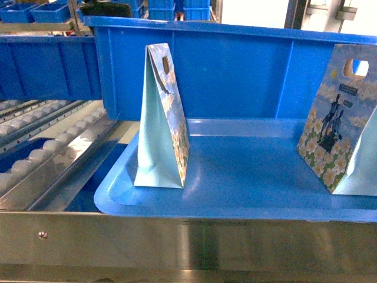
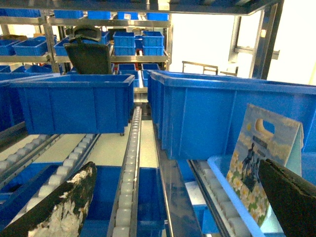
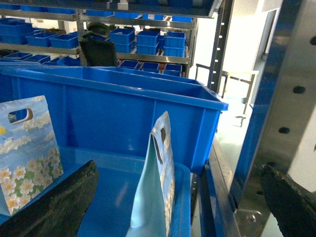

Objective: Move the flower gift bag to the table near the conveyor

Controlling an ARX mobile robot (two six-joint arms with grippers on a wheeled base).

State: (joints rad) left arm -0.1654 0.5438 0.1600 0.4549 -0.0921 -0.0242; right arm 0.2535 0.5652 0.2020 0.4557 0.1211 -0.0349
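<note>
Two flower gift bags are standing upright in a shallow blue tray (image 1: 235,203): one (image 1: 164,121) at nine o'clock (edge-on), another (image 1: 336,124) at three. A deep blue bin (image 1: 247,71) is looming behind; the conveyor (image 1: 35,153) is sloping leftward. Both grippers' jaws are gaping wide, empty.

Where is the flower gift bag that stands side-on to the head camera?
In the head view, that flower gift bag stands upright at the left of the shallow blue tray, beside the conveyor; a second bag stands at the tray's right.
</note>
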